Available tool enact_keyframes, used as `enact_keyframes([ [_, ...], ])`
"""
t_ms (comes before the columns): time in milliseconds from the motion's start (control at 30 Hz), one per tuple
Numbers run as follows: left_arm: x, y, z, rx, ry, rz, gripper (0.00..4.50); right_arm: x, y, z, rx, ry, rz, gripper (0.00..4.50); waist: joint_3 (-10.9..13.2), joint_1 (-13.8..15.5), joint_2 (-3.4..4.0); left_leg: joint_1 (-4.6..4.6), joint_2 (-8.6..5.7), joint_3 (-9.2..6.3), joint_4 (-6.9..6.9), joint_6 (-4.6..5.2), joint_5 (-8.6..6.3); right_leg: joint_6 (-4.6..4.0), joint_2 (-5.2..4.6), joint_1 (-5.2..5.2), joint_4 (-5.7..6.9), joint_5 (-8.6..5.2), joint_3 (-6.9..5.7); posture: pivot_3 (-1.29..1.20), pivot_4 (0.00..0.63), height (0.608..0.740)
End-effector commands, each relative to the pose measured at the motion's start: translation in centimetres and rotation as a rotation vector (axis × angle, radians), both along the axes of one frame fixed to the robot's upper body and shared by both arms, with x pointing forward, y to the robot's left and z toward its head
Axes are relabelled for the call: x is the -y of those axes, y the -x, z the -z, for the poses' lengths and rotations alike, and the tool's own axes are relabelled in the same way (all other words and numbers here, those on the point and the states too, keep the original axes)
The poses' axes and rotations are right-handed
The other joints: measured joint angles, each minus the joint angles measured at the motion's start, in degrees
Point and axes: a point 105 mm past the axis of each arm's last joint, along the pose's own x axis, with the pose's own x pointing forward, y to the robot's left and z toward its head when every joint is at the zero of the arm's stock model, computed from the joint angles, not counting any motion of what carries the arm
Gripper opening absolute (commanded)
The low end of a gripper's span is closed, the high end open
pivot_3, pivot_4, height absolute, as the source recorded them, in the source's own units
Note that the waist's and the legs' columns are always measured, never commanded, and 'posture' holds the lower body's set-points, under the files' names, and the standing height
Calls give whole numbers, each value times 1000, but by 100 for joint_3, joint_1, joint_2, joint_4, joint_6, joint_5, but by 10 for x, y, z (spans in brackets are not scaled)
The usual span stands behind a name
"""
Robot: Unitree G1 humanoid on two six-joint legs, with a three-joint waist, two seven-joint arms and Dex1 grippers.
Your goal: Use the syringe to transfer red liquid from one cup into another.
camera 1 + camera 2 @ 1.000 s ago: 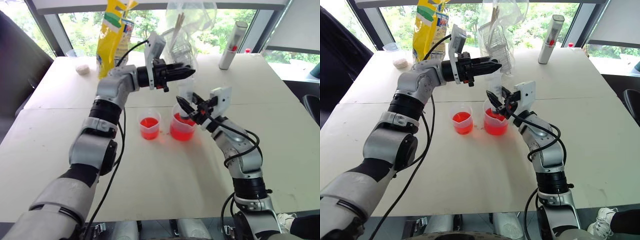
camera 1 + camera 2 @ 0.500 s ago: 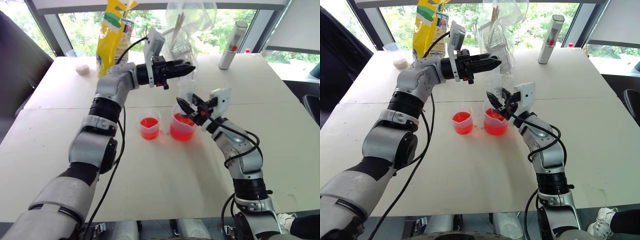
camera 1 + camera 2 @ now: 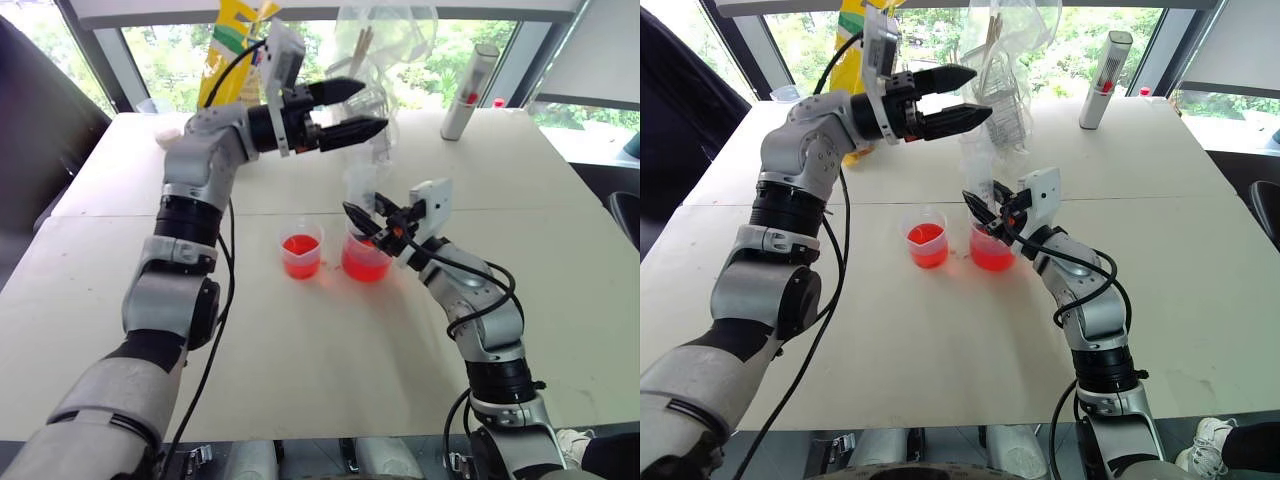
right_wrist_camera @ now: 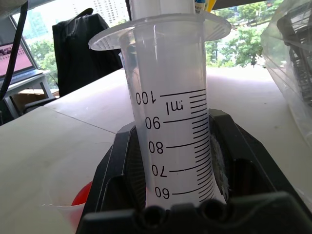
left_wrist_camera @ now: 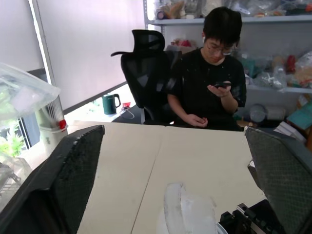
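Note:
The clear syringe (image 3: 360, 190) stands upright with its lower end in the larger lipped cup (image 3: 365, 262), which holds red liquid (image 3: 364, 268). My right gripper (image 3: 363, 216) is shut on the syringe's barrel (image 4: 170, 126), where printed scale marks show between the fingers (image 4: 122, 175). The smaller cup (image 3: 300, 254) stands just left of the larger one and also holds red liquid. Up and to the left of the syringe's top, my left gripper (image 3: 367, 104) hangs open with nothing between its fingers (image 5: 73, 165).
A yellow bag (image 3: 232, 50), a clear plastic bag of items (image 3: 385, 45) and a tall white-grey cylinder (image 3: 467, 92) stand along the table's far edge. The white table (image 3: 300, 360) spreads bare in front of the cups. A person (image 5: 214, 73) sits at the table's side.
My left gripper was shut just above the syringe; it has opened and risen up and to the left. The right gripper and syringe have shifted slightly to the left.

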Motion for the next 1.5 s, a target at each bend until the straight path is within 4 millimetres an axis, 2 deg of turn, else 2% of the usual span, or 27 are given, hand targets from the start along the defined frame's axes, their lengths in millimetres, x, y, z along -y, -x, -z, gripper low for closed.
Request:
enact_keyframes([
  [33,-9,9,-23,59,48,2,4440,0,4,-28,90,-20,-8,1427,0,-2,0,-4,0,0,0,0,0,0,0,-4,0,0,0,0,150,739],
  [200,-41,11,-28,51,64,-69,4440,5,1,-38,114,-24,15,1427,0,-42,2,-1,5,-2,-8,0,0,0,4,-9,1,0,6,0,150,739],
  [400,-84,16,-26,56,33,-200,4440,9,3,-76,210,-39,22,1427,1,-32,3,0,11,-5,-4,-3,2,-1,1,-9,9,0,7,0,150,739],
  [533,-111,12,-16,33,-5,-307,4440,-9,13,-117,311,-76,-78,1427,1,-33,3,-1,12,-3,-3,-3,2,-1,-7,-9,9,0,6,0,150,739],
  [600,-118,11,-10,26,-19,-338,4440,-23,18,-129,332,-103,-150,1427,1,-30,3,0,13,-5,-4,-3,2,-1,-8,-9,8,0,3,0,150,739],
  [667,-121,12,-6,26,-35,-356,4440,-39,19,-133,327,-134,-217,1427,1,-35,2,0,13,-6,-4,-3,2,-1,-15,-8,8,0,2,0,150,739],
  [800,-124,16,-2,33,-55,-370,4440,-64,12,-118,296,-148,-283,1427,0,-35,1,-1,14,-6,-3,-3,2,-1,-15,-9,8,0,2,0,150,739],
  [900,-126,19,-7,44,-47,-379,4440,-78,4,-95,251,-153,-309,1427,-1,-27,0,-5,12,-5,-1,-3,2,-1,-22,-9,7,1,0,0,150,739],
  [1000,-127,22,-11,53,-44,-382,4440,-85,0,-79,232,-148,-315,1427,-1,-29,0,-5,9,-3,0,-3,2,-1,-25,-7,6,1,0,0,150,739],
  [1133,-132,32,-30,87,-17,-372,4440,-93,0,-48,186,-116,-320,1427,-1,-38,0,-7,9,-4,-1,-3,2,-1,-26,-9,6,1,0,0,150,739],
  [1300,-133,36,-43,111,0,-354,4440,-94,2,-40,186,-97,-320,1427,0,-41,0,-6,13,-7,-2,-4,2,-1,-22,-13,9,1,-2,0,150,739],
  [1400,-124,40,-50,107,35,-294,4440,-93,1,-38,186,-86,-316,1427,-1,-38,0,-4,12,-6,-1,-5,3,-1,-22,-11,11,1,-3,0,150,739],
  [1500,-114,41,-50,98,36,-245,4440,-93,1,-36,183,-79,-313,1427,-1,-36,0,-5,11,-6,-1,-5,3,-1,-22,-11,10,1,-5,0,150,739],
])
